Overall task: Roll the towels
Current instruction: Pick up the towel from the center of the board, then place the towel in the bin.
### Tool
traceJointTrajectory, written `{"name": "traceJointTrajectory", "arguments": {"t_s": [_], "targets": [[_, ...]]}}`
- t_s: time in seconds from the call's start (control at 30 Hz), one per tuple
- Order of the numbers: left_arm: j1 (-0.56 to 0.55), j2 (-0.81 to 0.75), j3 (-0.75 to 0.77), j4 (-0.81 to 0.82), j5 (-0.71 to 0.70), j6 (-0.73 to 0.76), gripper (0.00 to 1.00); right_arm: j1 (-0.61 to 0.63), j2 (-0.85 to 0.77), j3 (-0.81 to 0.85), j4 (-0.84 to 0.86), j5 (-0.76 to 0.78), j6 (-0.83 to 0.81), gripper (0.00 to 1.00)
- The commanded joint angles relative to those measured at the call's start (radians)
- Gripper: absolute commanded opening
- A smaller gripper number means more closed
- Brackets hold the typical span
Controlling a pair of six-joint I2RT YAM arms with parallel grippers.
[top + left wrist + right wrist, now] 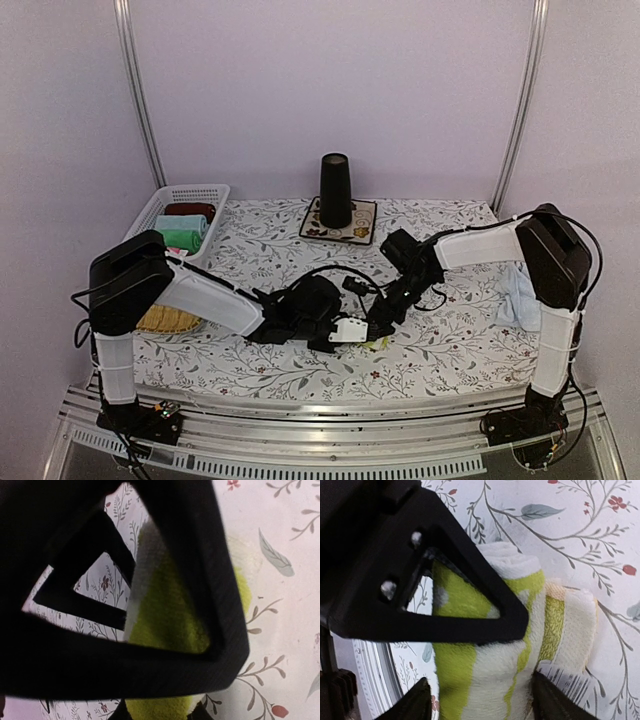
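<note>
Both arms reach in to the middle of the floral-printed worktop, where the left hand and the right hand meet over the yellow-green towel. The top view shows only slivers of that towel beneath the two hands. In the right wrist view it is a thick roll of green and cream stripes, its white printed care tag showing at one end. The right hand's fingers stand apart with part of the roll between them, one at the roll's side and the other resting on it near the tag. A black triangular frame lies across the roll's upper part. In the left wrist view a similar black frame fills most of the picture, with green pile showing through its opening. The left hand's own fingers barely show at the bottom edge, close on either side of the cloth, and I cannot tell whether they pinch it. The light blue towel lies loosely bunched at the worktop's right edge, beside the right arm. At far left, a white basket holds a rolled teal cloth and a dark red one. A straw tray lies partly under the left arm. At the back, a black cone-shaped cup stands on a flowered mat.
</note>
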Motion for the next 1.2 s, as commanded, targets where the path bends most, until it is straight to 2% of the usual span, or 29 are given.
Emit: {"name": "traceJointTrajectory", "arguments": {"t_s": [0.0,0.03,0.23,0.43,0.77,1.0,1.17], "targets": [[-0.031,0.005,-0.011,-0.165,0.061,0.066,0.03,-0.063,-0.123,0.006,-0.022,0.051,0.047,0.98],[-0.025,-0.006,-0.007,-0.179,0.064,0.061,0.0,-0.078,-0.146,0.007,-0.029,0.073,0.051,0.99],[0.043,-0.099,0.006,-0.256,0.096,0.03,0.0,-0.162,-0.282,-0.005,-0.042,0.265,0.093,0.99],[0.17,-0.182,0.003,-0.321,0.075,0.017,0.0,-0.193,-0.386,-0.034,-0.029,0.416,0.119,0.99],[0.427,-0.304,0.01,-0.316,-0.021,0.091,0.0,-0.194,-0.501,-0.14,-0.006,0.442,0.128,0.99],[0.648,-0.29,0.154,-0.294,-0.047,0.141,0.0,-0.194,-0.574,-0.188,-0.012,0.438,0.148,0.99],[0.809,-0.225,0.287,-0.249,-0.028,0.205,0.0,-0.194,-0.599,-0.181,-0.028,0.433,0.148,0.99]]}}
